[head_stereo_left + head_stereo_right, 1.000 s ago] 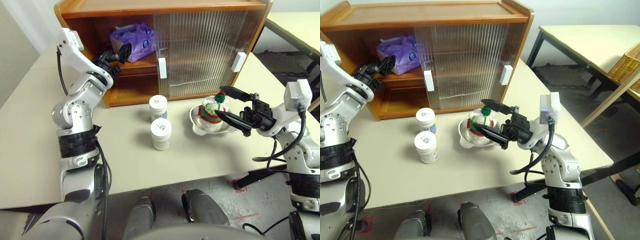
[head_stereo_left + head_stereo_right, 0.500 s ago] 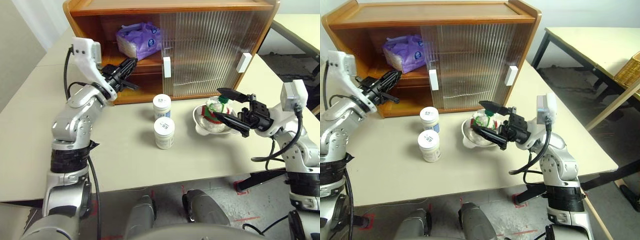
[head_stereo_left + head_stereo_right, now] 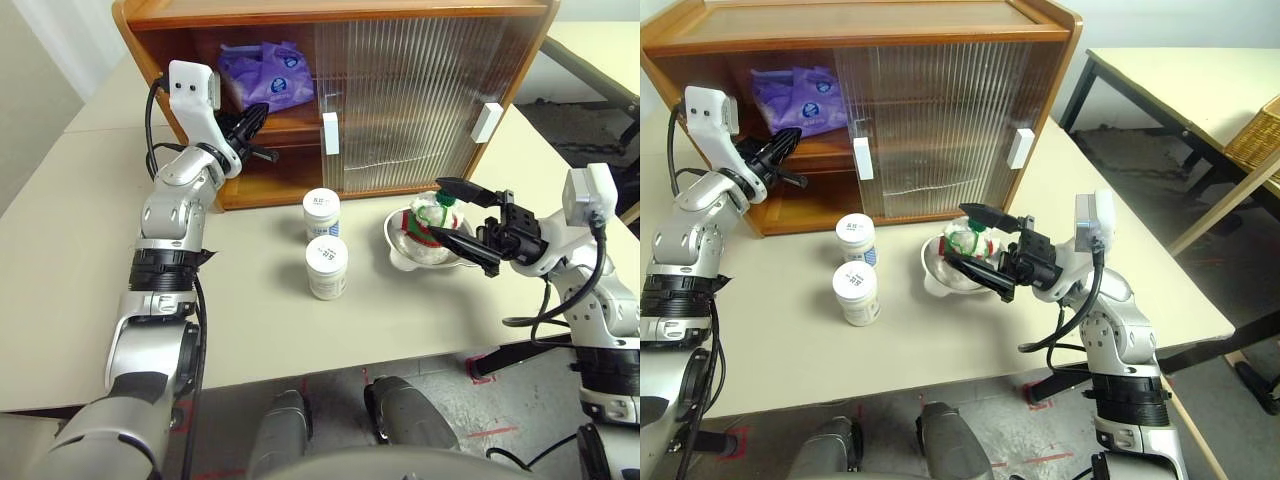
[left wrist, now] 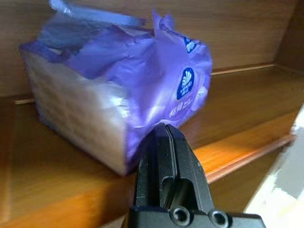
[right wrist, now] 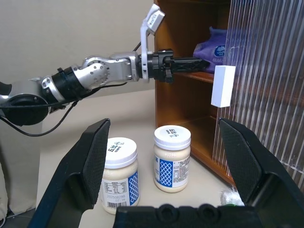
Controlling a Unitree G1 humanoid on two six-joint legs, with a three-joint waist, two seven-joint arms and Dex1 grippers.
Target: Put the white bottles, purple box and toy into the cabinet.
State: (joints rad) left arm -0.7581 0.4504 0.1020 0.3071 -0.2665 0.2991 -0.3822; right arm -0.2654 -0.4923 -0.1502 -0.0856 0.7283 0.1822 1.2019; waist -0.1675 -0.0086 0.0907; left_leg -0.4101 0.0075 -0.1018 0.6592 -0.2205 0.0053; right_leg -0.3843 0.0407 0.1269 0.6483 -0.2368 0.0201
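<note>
On table, nearest: white bottles (image 3: 326, 266) standing, upright | beside them toy (image 3: 432, 222) in bowl (image 3: 402, 250), apparently between wide-open right pincer (image 3: 462, 222) | farther: left pincer (image 3: 252, 124) closed, empty, pointing at purple box (image 3: 266, 76) on cabinet (image 3: 330, 14) shelf

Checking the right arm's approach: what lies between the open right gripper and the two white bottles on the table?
In the right wrist view, bare tabletop separates the right gripper from the white bottles; the toy sits in its bowl beside the gripper.
</note>
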